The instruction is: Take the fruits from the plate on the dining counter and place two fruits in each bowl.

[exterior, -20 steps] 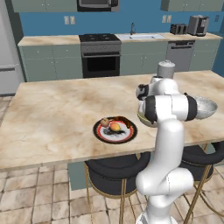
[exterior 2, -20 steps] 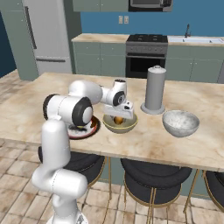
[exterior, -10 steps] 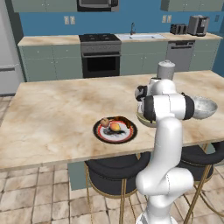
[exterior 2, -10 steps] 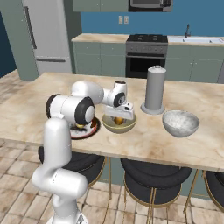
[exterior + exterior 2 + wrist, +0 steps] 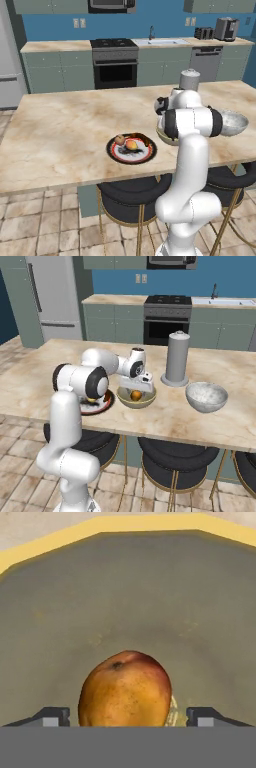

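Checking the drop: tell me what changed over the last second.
The gripper opened over the olive bowl, letting go of the yellow-orange fruit, which now lies inside. The arm barely moved. The plate, its fruits and the white bowl stayed put.

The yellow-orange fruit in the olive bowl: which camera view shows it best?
The hand view: the yellow-orange fruit appears large on the olive bowl floor. The right base view shows it small inside the bowl. In the left base view the arm blocks it.
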Tool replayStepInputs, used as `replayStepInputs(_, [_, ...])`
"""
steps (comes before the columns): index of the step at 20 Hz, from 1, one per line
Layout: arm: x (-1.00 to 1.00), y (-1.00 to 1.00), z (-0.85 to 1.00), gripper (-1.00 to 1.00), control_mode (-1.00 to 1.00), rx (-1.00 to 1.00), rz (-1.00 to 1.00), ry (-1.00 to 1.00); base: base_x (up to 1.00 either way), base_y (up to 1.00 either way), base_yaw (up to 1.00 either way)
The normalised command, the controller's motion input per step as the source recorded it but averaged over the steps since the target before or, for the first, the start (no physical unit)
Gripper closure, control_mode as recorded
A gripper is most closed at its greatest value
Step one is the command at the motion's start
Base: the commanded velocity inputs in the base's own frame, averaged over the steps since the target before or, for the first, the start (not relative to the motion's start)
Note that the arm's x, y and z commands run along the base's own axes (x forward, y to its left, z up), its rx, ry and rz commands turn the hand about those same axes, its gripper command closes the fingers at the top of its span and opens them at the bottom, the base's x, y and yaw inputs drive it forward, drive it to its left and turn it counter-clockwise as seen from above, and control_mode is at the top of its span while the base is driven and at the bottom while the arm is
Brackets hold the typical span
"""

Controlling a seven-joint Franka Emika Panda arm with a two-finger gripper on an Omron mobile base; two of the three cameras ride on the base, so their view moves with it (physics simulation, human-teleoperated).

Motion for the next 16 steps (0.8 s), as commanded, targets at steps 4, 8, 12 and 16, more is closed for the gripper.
replayStepInputs(4, [-0.28,0.0,0.34,-1.0,-1.0,0.0,0.0,-0.03,0.0,0.0,0.0])
replayStepInputs(8, [-0.43,0.0,0.52,-1.0,-1.0,0.0,0.0,-0.06,0.0,0.0,0.0])
replayStepInputs(12, [-0.73,0.11,0.6,-1.0,-1.0,0.0,0.06,-0.13,0.0,0.0,0.0])
replayStepInputs(16, [-0.81,0.47,0.29,-1.0,-1.0,0.0,0.15,-0.15,0.0,0.0,0.0])
